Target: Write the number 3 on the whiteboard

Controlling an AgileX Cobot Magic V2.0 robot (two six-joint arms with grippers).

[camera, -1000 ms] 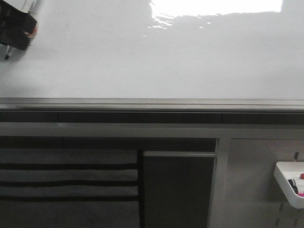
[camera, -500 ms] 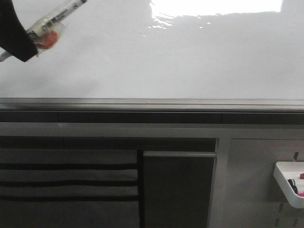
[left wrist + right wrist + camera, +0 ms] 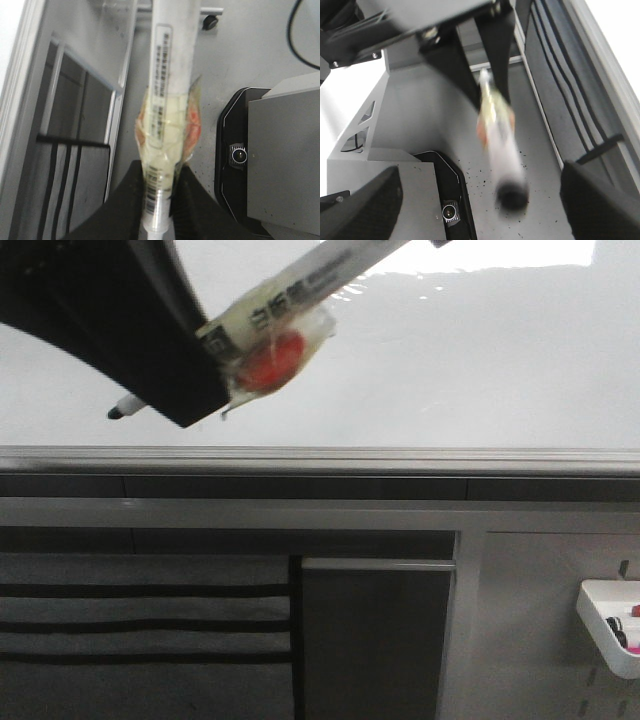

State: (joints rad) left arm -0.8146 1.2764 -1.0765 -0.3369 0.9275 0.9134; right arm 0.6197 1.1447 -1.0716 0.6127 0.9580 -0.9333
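Front view, whiteboard: the whiteboard (image 3: 450, 370) fills the top half of the picture. It is shiny and white, with a bright patch of light at the top edge. A grey metal strip (image 3: 400, 458) runs along its near edge.
Number 3: no black line shows on the part of the board that can be seen.
Marker: a white marker (image 3: 290, 295) slants across the top left of the board. Its dark tip (image 3: 118, 412) points down and to the left, well away from the board. The tip does not touch it. Clear tape with a red blob (image 3: 272, 358) is wrapped around the marker's middle.
Left gripper: the black left gripper (image 3: 159, 200) is closed on the marker. In the left wrist view both black fingers (image 3: 131, 195) press on the marker (image 3: 167, 90) from each side, just below the taped part.
Right gripper: the right gripper (image 3: 475, 200) is spread wide, with one dark finger (image 3: 362, 207) at each side of its own view and the marker's dark end between them. In that view the marker (image 3: 500, 145) is blurry and hangs from the left gripper (image 3: 487, 75).
Tray: a small white tray (image 3: 608, 625) sits low on the right, on a grey panel.
Under the board: grey cabinet parts and dark stripes (image 3: 140, 625).
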